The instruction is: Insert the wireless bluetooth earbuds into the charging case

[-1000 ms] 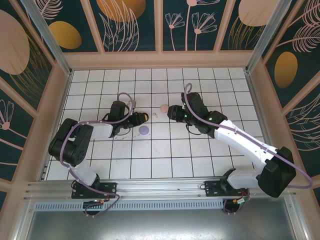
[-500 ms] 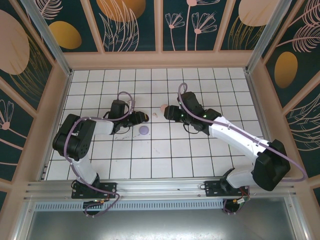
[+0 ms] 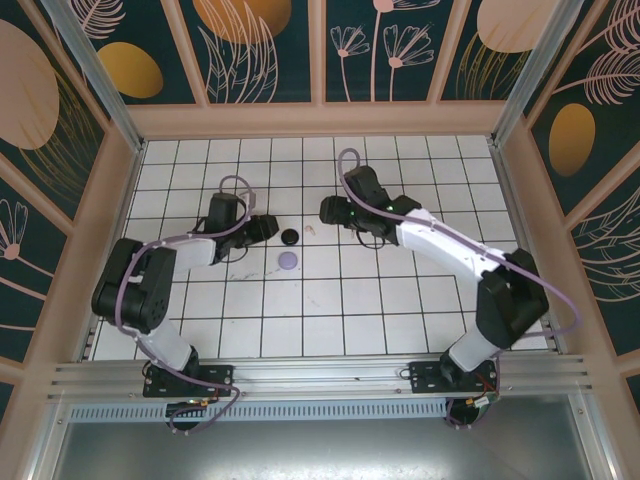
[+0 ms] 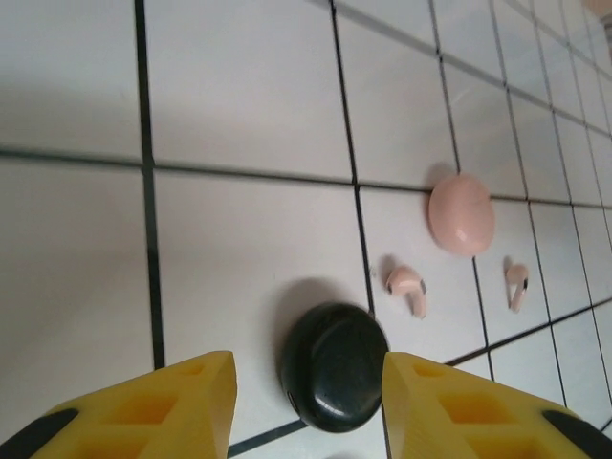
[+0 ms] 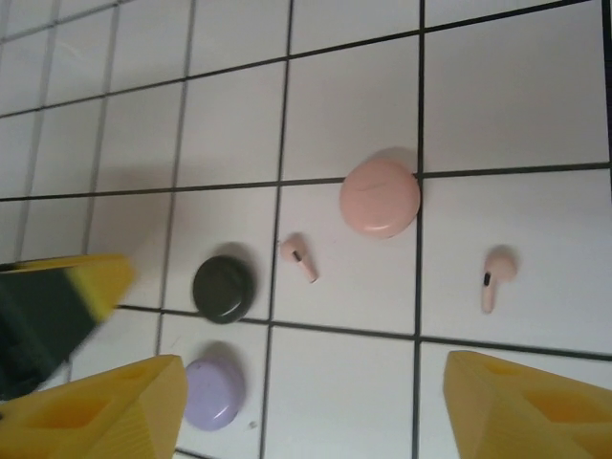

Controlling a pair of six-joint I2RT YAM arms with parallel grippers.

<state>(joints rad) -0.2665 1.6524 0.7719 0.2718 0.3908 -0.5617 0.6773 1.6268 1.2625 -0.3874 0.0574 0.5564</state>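
Black case [image 4: 335,366] freed; 3 cases [image 5: 380,197], 2 earbuds [image 5: 298,258].

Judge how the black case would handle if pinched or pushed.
The black case looks like a smooth, rounded, closed pebble, so the yellow fingers might squeeze it out unless centred. It lies flat on the glossy tiles, so a push would probably slide or spin it rather than tip it. Its small hard shell suggests rigid and light.

No legible text, labels seemingly blank
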